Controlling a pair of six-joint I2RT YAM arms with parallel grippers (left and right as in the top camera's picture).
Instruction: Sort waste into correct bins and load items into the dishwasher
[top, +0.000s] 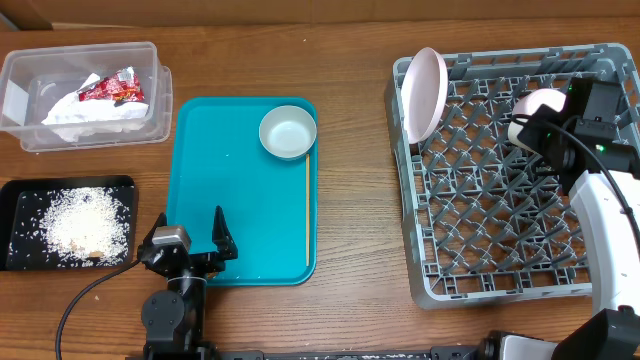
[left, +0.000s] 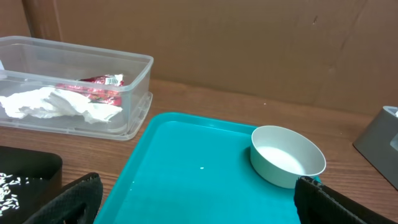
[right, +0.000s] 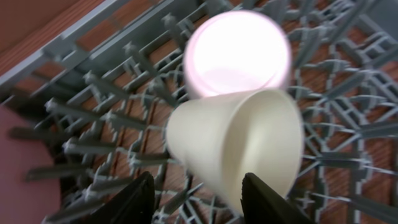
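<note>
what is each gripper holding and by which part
Left gripper: nothing, open. Right gripper: cup lies between its fingers, but a gap shows beside one, so a grip cannot be told.

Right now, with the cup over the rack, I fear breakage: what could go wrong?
1. The cup sits tilted and off-centre in the right end effector above the rack; it could slip or land sideways on the pegs.
2. Another cup shows right next to it; the cup could knock it going down.
3. The stick lies beside the bowl on the tray; the open left end effector could snag it reaching in.
</note>
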